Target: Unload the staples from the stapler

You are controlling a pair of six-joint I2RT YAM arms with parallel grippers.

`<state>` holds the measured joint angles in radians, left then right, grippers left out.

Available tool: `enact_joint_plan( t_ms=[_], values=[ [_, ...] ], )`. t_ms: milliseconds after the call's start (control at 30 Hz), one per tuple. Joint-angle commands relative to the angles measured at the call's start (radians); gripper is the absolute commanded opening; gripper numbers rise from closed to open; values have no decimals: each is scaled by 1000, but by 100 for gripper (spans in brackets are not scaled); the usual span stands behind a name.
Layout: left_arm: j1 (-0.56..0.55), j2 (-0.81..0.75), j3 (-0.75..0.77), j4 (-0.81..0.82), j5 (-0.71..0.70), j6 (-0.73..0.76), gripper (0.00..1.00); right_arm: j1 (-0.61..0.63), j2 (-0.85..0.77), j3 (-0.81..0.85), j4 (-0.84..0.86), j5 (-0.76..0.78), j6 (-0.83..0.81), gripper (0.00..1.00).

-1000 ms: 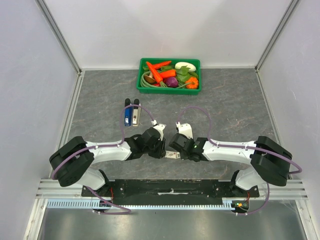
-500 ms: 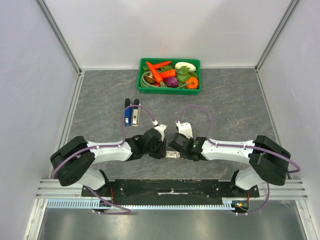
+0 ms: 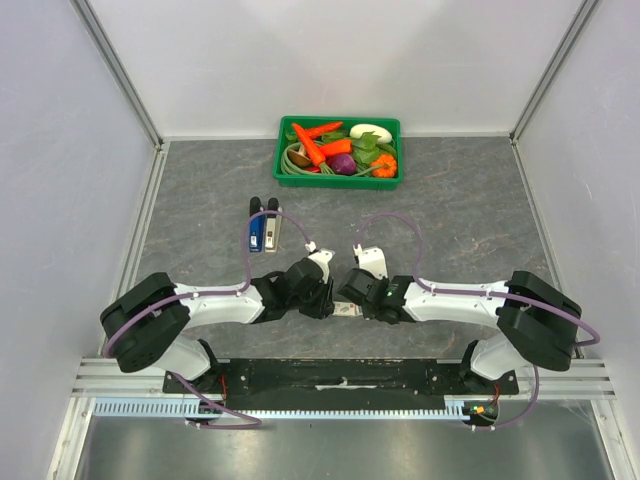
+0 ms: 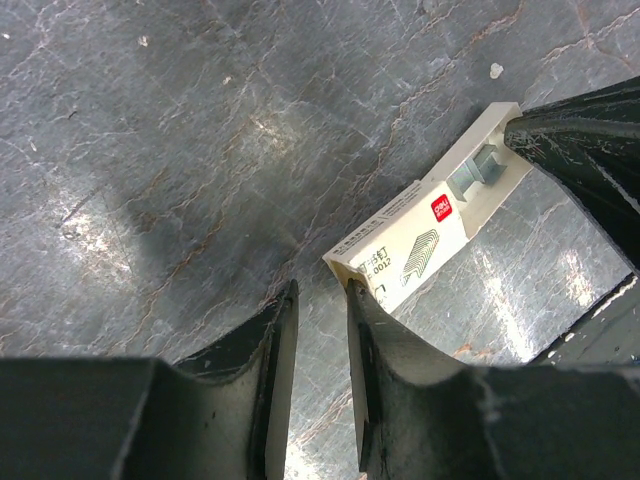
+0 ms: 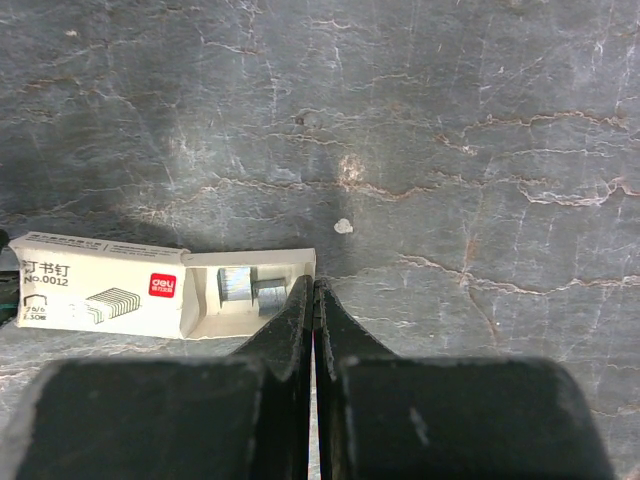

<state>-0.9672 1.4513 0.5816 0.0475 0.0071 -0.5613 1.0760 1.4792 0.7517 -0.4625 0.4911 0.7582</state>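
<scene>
One staple box (image 5: 100, 295) — left gripper (image 4: 320, 292) parted, empty, beside it; right gripper (image 5: 313, 285) clenched at its tray (image 5: 225, 322).

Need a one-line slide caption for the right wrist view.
Shut right gripper at the open end of a staple box, staples showing inside.

The stapler (image 3: 273, 232) — cream-white, black at its far end — lies flat, untouched.
</scene>
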Motion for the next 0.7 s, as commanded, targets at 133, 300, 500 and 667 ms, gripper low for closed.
enact_joint_plan(
  t_ms=[133, 300, 500, 667],
  values=[
    [-10, 14, -42, -35, -19, -28, 34, 2, -37, -25, -1, 7, 15, 0],
    [-16, 6, -52, -38, -21, -32, 34, 2, -45, -32, -4, -11, 12, 0],
    [-18, -26, -65, -41, -36, -35, 37, 2, -59, -37, -7, -3, 18, 0],
    [-19, -35, -72, -64, -32, -43, 36, 2, -56, -31, -5, 4, 35, 0]
  ],
)
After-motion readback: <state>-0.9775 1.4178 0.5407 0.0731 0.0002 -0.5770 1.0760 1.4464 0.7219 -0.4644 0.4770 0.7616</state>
